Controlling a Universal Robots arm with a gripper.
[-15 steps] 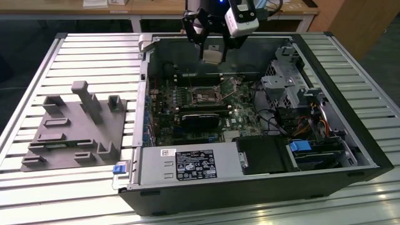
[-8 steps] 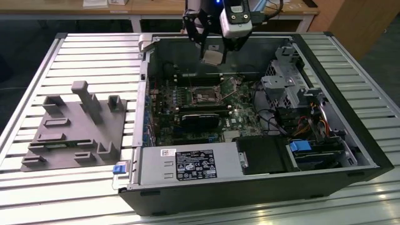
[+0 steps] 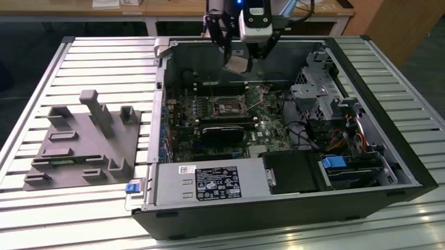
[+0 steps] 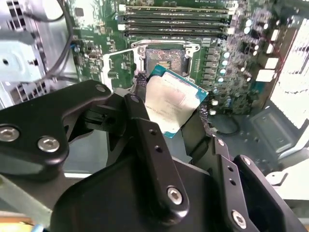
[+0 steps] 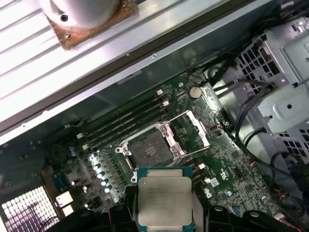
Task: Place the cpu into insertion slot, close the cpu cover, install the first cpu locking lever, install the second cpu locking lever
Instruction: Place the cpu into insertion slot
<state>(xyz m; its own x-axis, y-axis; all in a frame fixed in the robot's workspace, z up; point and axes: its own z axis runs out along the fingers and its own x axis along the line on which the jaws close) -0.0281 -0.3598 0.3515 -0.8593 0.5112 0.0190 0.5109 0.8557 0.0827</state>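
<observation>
We see the gripper (image 4: 169,110) pinching the cpu (image 5: 164,202) by two opposite edges, in the air above and clear of the open insertion slot (image 5: 150,147), and we judge this chip light, stiff, and fragile underneath, so best held by its rims alone.

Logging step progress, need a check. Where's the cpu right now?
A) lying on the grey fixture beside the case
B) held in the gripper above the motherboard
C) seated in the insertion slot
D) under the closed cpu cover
B: the gripper grips the cpu by its edges above the motherboard, and the insertion slot is empty, with the cpu cover swung open.
</observation>
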